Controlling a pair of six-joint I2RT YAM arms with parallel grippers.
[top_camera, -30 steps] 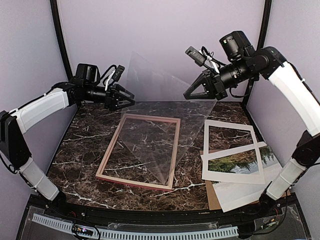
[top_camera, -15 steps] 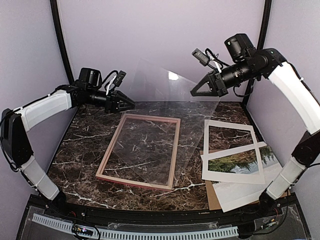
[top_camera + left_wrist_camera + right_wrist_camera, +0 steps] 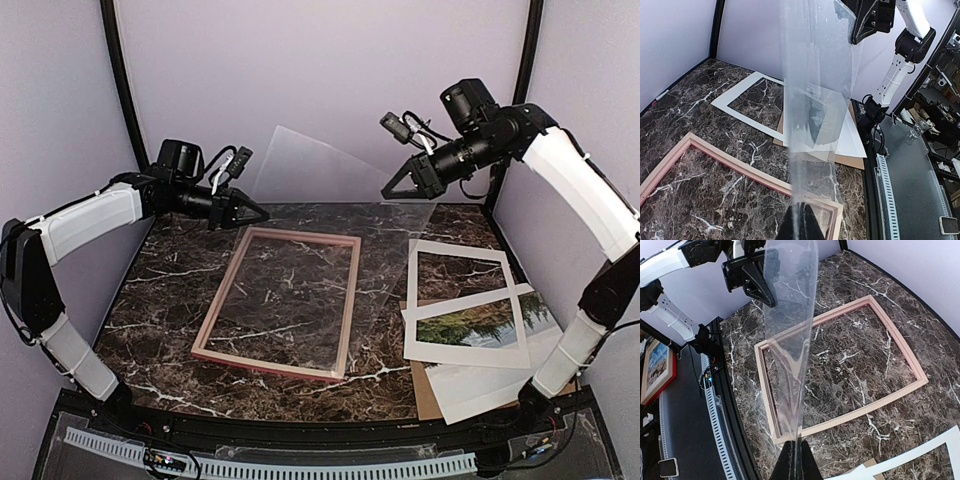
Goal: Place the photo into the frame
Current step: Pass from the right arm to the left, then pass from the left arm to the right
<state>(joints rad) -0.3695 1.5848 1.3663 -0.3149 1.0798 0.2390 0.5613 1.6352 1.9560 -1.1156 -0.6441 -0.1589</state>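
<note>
Step in hand: the clear sheet (image 3: 320,175) is being carried over the frame (image 3: 221,290). I judge this to be seating the glazing, ahead of the photo itself.
Left fingers (image 3: 250,210): clenched on the sheet's left edge, above the frame's far left corner. In the left wrist view they (image 3: 807,226) pinch the sheet edge-on.
Right fingers (image 3: 398,183): clenched on the sheet's far right edge, high over the desk (image 3: 150,290). The right wrist view shows them (image 3: 787,463) closed on it.
Clear sheet: off the desk between both arms, tilted, its far edge raised. Whether its near edge touches the frame I cannot tell.
Frame: flat on the desk left of centre, nothing lying in its opening.
Photo (image 3: 468,326): on the right side of the desk, well apart from the frame, under a white mat board (image 3: 470,354), with a brown backing board (image 3: 422,382) beneath.
Next move calls for: the right fingers letting go of the sheet while the left keep hold of it.
Risk: the thin sheet may bow or slip with one side let go.
</note>
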